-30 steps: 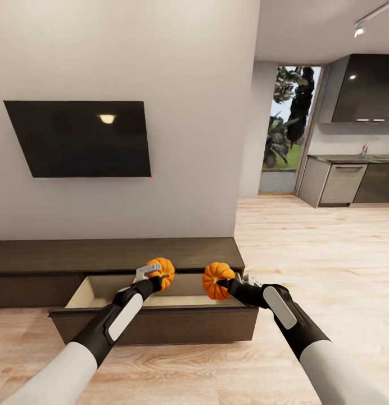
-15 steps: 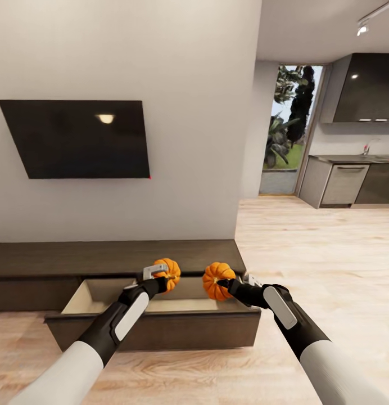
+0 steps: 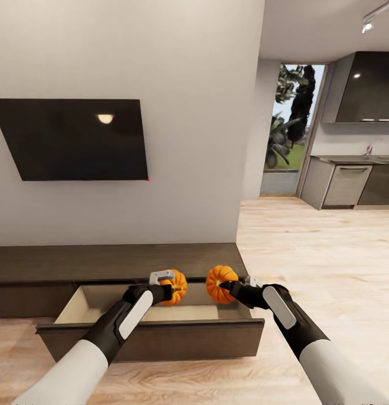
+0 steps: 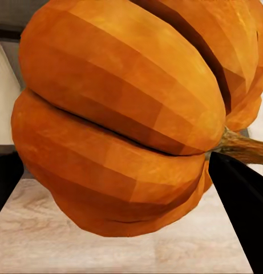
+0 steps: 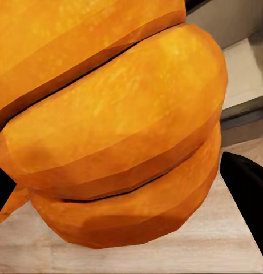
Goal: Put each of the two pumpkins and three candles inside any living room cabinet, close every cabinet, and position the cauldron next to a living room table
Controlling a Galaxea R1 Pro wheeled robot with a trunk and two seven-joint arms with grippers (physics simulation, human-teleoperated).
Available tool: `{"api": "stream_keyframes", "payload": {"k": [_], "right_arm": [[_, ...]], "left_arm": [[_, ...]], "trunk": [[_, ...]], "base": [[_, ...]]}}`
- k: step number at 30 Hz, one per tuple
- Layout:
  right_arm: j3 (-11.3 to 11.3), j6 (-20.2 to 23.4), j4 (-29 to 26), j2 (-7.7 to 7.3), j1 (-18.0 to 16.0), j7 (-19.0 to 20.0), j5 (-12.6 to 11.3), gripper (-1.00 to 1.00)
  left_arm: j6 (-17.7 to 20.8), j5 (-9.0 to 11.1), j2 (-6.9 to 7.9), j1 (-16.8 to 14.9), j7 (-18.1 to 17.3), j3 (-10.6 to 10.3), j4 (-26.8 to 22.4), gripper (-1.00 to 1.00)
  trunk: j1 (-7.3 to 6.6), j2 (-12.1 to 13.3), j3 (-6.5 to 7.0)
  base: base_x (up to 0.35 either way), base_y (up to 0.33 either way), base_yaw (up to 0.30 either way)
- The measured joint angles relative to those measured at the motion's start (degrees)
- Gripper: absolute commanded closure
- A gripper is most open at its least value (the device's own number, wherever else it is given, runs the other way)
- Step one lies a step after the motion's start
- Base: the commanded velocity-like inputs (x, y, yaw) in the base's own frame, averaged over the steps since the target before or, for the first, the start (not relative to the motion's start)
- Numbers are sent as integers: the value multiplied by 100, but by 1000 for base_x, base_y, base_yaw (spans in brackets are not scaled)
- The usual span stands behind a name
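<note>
Below the TV, the cabinet's open drawer [image 3: 161,314] lies bare while each tool grips a pumpkin.

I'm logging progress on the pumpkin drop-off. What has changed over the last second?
The left gripper has carried its ribbed orange pumpkin to the right above the open drawer of the long dark brown cabinet. The camera has also shifted, so the drawer's apparent move is not its own. The right gripper holds its ribbed orange pumpkin above the drawer as before; both jaws stay shut.
</note>
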Motion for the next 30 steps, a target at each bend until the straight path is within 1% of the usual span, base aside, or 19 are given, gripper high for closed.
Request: {"api": "stream_keyframes", "payload": {"k": [1,2,3,5,9,13,17,21,28,30], "right_arm": [[2,11,0,33,-28,-212,-48,100],[4,27,2,62,-42,-312,-41,100],[9,42,2,124,-68,-470,-73,100],[11,62,3,194,-98,-646,-60,100],[29,91,7,258,-127,-903,-55,100],[86,111,69,305,-159,-1008,-72,100],[207,275,332,380,-388,-1162,-86,100],[261,385,434,465,-486,-1232,-66,100],[284,415,493,500,-526,-1262,-66,100],[285,418,497,504,-528,-1263,-62,100]], "left_arm": [[55,-3,-17,-7,13,3,3,100],[76,7,-24,-19,27,6,2,100],[151,-17,-32,-53,75,11,5,100],[280,-15,-39,-92,200,19,10,100],[402,1,-50,-134,369,26,31,100],[468,11,-74,-184,408,27,72,100],[714,6,-103,-225,483,28,88,100],[815,11,-147,-236,642,29,95,100],[951,4,-184,-275,737,33,155,100],[979,-7,-188,-288,816,36,162,100]], "trunk": [[0,0,0],[0,0,0],[0,0,0],[0,0,0],[0,0,0],[0,0,0],[0,0,0],[0,0,0],[0,0,0],[0,0,0]], "base": [[6,0,0],[4,0,0],[3,0,0],[2,0,0],[0,0,0],[0,0,0],[0,0,0],[0,0,0],[0,0,0],[0,0,0]]}}
